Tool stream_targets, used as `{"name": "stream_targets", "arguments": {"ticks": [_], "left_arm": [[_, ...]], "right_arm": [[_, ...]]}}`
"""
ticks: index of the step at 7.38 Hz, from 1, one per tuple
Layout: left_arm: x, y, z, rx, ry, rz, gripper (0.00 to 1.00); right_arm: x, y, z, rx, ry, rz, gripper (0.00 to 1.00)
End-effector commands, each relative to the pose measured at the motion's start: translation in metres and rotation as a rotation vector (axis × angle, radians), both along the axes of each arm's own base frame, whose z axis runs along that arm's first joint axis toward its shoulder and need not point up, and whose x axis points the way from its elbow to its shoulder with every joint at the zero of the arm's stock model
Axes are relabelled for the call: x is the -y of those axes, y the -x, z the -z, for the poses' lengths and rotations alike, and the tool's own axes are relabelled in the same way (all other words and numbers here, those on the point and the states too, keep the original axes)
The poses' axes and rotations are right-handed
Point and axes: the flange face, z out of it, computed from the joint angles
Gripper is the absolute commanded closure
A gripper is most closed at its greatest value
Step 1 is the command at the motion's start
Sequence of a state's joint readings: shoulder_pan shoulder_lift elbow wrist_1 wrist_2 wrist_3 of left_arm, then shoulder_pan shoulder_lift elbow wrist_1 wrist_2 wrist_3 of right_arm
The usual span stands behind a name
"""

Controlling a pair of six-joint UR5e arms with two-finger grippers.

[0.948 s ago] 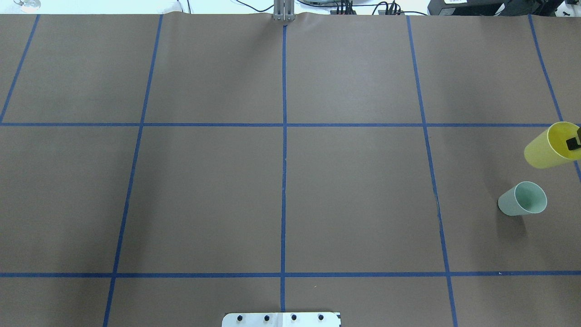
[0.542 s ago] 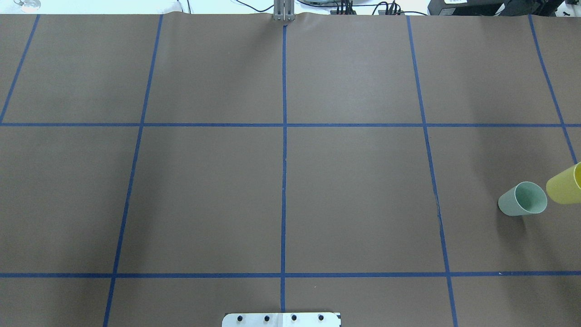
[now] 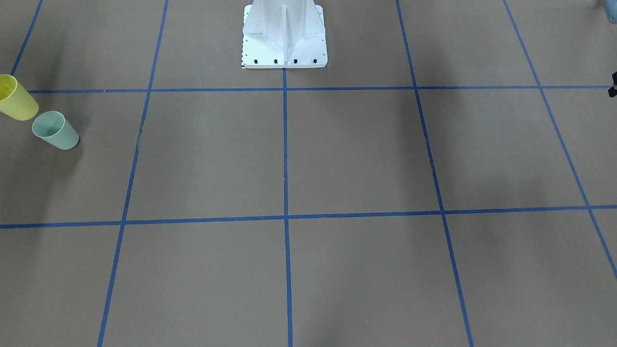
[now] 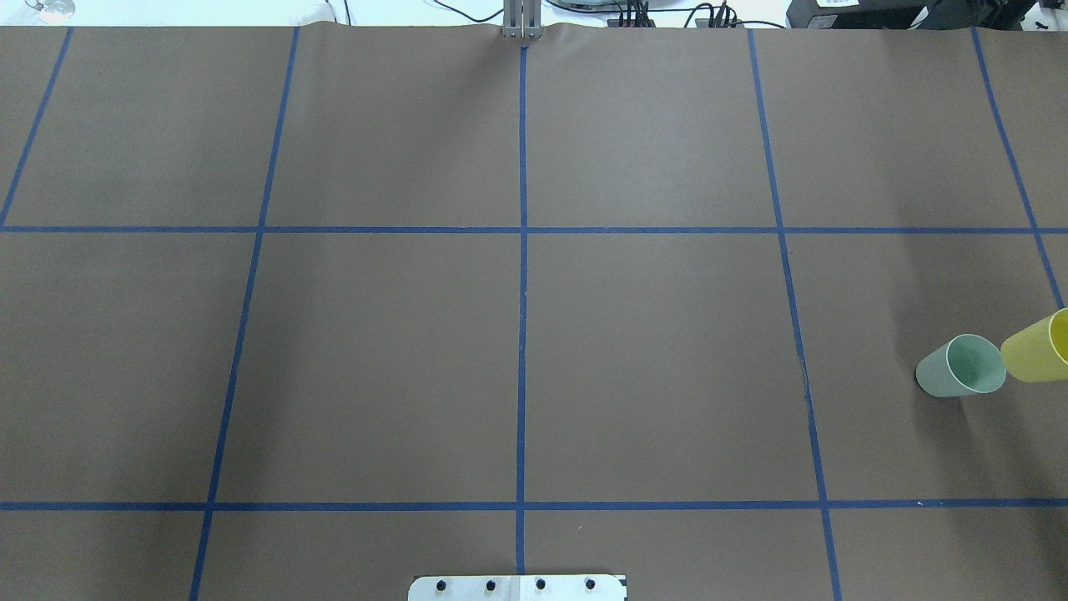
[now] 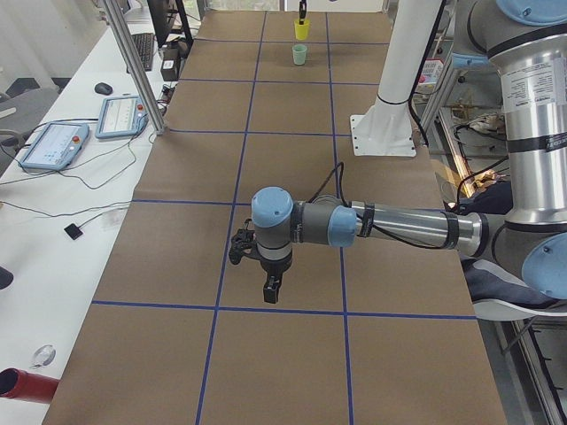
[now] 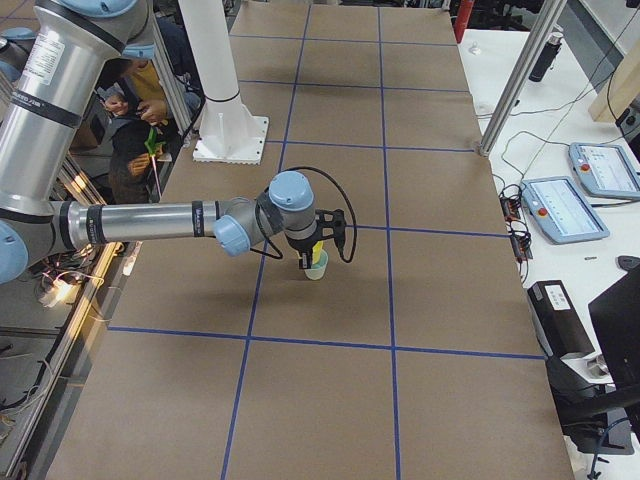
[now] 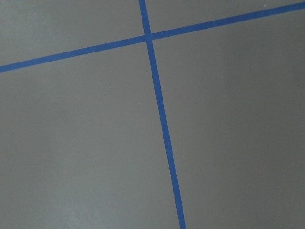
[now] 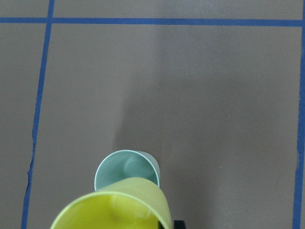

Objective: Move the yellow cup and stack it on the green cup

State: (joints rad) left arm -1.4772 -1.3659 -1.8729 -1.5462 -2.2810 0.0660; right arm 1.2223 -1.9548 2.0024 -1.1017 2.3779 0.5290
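Observation:
The yellow cup [image 4: 1035,349] is upright and held at its rim by my right gripper [image 6: 308,256], which is shut on it. It hangs right beside the green cup [image 4: 961,366], at the table's far right. In the right wrist view the yellow cup [image 8: 119,207] overlaps the near rim of the green cup [image 8: 125,168], which stands upright and empty. The front view shows both cups too, the yellow cup [image 3: 17,99] and the green cup [image 3: 55,130]. My left gripper [image 5: 270,288] hovers over the table far from the cups. I cannot tell whether it is open.
Brown paper covers the table [image 4: 517,334], marked with a grid of blue tape lines. The white robot base [image 3: 284,38] stands at the near middle edge. The table's right edge lies just beyond the cups. Teach pendants [image 5: 53,142] lie off the far side.
The yellow cup has moved from the far side of the green cup toward the robot. It now hangs right next to the green cup, a little closer than half a second ago.

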Motion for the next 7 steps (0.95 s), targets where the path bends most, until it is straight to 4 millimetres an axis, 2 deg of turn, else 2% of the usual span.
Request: {"name": "stream_targets", "arguments": {"ticks": [1, 4, 7], "left_arm": [[-0.001, 0.001, -0.001, 0.000, 0.002, 0.002, 0.00], [-0.001, 0.001, -0.001, 0.000, 0.001, 0.000, 0.00], [-0.002, 0.001, -0.001, -0.001, 0.003, 0.000, 0.00]], "right_arm": [[0.007, 0.024, 0.006, 0.008, 0.017, 0.014, 1.00], [0.008, 0.038, 0.001, -0.021, 0.016, 0.019, 1.00], [0.009, 0.040, -0.006, -0.044, 0.014, 0.014, 1.00]]}}
